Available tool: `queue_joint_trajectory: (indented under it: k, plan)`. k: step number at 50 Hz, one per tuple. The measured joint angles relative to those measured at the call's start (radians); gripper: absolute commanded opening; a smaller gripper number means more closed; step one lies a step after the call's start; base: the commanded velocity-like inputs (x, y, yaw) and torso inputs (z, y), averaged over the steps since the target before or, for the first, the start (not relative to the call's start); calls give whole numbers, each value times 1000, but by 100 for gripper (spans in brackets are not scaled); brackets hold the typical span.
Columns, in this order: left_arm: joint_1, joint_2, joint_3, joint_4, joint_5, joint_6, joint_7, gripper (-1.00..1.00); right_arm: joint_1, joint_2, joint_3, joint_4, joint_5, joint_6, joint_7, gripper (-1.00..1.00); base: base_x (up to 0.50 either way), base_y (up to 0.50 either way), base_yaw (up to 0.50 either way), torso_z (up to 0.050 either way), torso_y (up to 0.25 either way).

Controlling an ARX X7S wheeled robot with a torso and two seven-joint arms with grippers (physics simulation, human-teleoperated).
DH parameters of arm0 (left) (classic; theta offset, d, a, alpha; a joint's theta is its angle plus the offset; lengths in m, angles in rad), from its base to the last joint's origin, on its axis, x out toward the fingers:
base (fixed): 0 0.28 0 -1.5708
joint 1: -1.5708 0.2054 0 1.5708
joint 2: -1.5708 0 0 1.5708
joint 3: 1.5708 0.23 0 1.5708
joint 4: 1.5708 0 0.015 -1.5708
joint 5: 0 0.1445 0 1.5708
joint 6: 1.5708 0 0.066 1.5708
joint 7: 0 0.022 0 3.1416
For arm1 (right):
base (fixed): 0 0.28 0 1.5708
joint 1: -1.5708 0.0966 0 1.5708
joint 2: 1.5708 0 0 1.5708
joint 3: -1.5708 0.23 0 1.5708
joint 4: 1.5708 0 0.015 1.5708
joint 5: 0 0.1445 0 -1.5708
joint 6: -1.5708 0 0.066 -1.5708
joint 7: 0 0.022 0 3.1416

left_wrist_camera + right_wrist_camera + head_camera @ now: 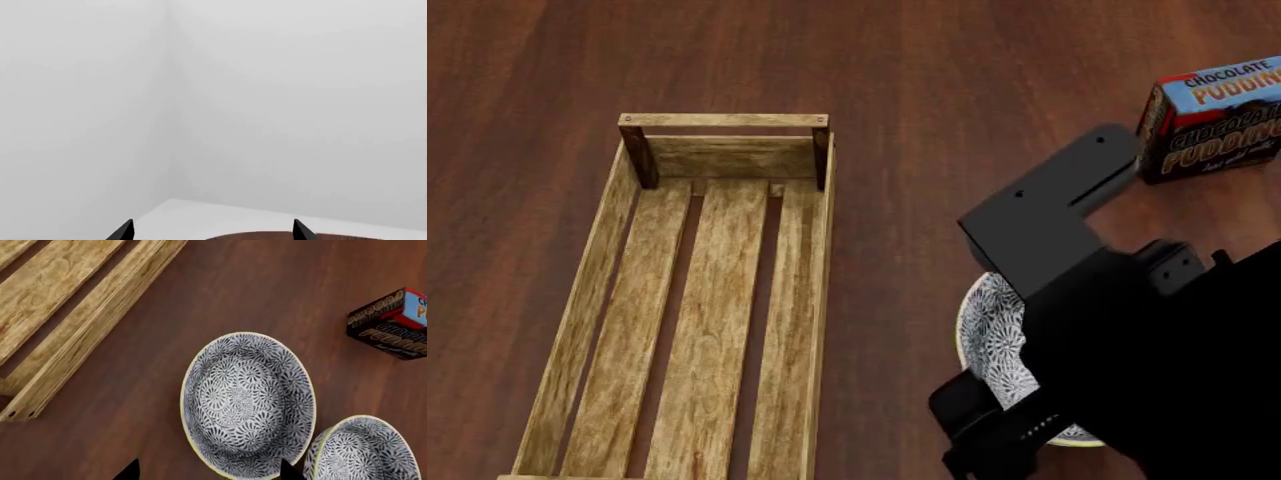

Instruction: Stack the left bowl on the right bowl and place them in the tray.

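Two bowls with a grey-and-white flower pattern and yellow rims stand side by side on the dark wooden table. In the right wrist view the left bowl is nearer the tray and the right bowl almost touches it. My right gripper is open and empty, with its tips above the left bowl's near rim. In the head view my right arm hides all but part of the left bowl. The tray, a long light wooden crate, lies empty to the left. My left gripper is open and empty, facing a white wall.
A chocolate pudding box stands at the far right of the table and also shows in the right wrist view. The tray's side rail runs close to the left bowl. A brown table edge shows under the left gripper.
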Motion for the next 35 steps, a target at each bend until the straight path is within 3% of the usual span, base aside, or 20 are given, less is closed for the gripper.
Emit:
queue_joint_trajectory:
  k: [18,35]
  plan:
    - [0,37,34,2,58,-13,32,100,2,-87,-178,90,-329,-74,-338,100,0,0,0,0,0]
    - [16,47,41,7,73,-12,39,100,-14,-152,-324,169,-526,-149,-513,100,0,0,0,0,0]
